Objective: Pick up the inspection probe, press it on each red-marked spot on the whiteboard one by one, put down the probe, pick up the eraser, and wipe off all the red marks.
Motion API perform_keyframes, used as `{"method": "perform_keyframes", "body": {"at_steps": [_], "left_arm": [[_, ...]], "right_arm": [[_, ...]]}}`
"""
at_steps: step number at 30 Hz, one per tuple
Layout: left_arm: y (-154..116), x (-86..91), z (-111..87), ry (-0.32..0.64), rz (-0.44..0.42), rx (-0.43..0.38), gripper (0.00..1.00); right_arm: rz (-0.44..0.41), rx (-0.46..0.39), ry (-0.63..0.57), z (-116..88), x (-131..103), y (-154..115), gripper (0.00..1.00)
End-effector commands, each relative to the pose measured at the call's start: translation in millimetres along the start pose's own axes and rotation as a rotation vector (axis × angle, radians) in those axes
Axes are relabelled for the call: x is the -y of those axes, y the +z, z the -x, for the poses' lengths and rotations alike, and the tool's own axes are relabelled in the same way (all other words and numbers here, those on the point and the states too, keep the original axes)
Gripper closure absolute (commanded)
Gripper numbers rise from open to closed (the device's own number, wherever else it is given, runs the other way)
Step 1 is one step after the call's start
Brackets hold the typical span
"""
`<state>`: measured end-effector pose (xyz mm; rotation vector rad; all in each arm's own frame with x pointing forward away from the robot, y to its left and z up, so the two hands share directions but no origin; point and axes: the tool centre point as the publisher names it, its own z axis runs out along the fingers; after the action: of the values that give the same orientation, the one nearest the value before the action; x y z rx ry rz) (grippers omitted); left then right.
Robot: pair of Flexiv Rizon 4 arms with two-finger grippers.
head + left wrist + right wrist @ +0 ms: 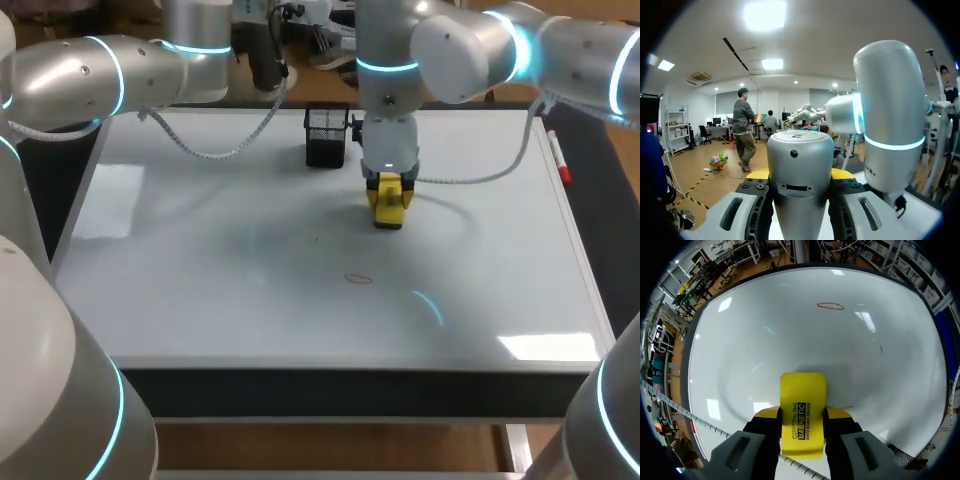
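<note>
Right gripper (802, 421) is clamped on the yellow eraser (803, 390), over the whiteboard (200, 280) just in front of the black mesh holder (326, 135). Whether the eraser touches the board, can't tell. One red oval mark (830, 306) lies well ahead of it. Left gripper (800, 176), off at the far edge, grips the silver probe (800, 160), whose bulk hides most of the yellow tips.

The dark-edged table's (330, 392) glossy white surface mirrors bright patches of light (548, 347) near both sides.
</note>
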<state>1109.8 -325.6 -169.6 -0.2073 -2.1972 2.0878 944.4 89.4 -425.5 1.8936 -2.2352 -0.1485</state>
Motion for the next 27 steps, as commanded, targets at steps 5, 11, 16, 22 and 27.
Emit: {"method": "perform_keyframes", "body": {"at_steps": [5,11,16,22,27], "left_arm": [[0,1.1,1.3,-0.001,0.001,-0.004,1.0],[0,1.1,1.3,-0.001,0.001,-0.004,1.0],[0,1.1,1.3,-0.001,0.001,-0.004,1.0],[0,1.1,1.3,-0.001,0.001,-0.004,1.0],[0,1.1,1.3,-0.001,0.001,-0.004,1.0]], "right_arm": [[-0.056,0.051,0.074,-37,-2,-16,1.0],[-0.098,0.063,0.144,-77,4,-37,1.0],[-0.103,0.089,0.224,-113,9,-45,1.0],[-0.106,0.091,0.315,-149,8,-46,1.0],[-0.099,0.097,0.361,-167,3,-43,1.0]]}}
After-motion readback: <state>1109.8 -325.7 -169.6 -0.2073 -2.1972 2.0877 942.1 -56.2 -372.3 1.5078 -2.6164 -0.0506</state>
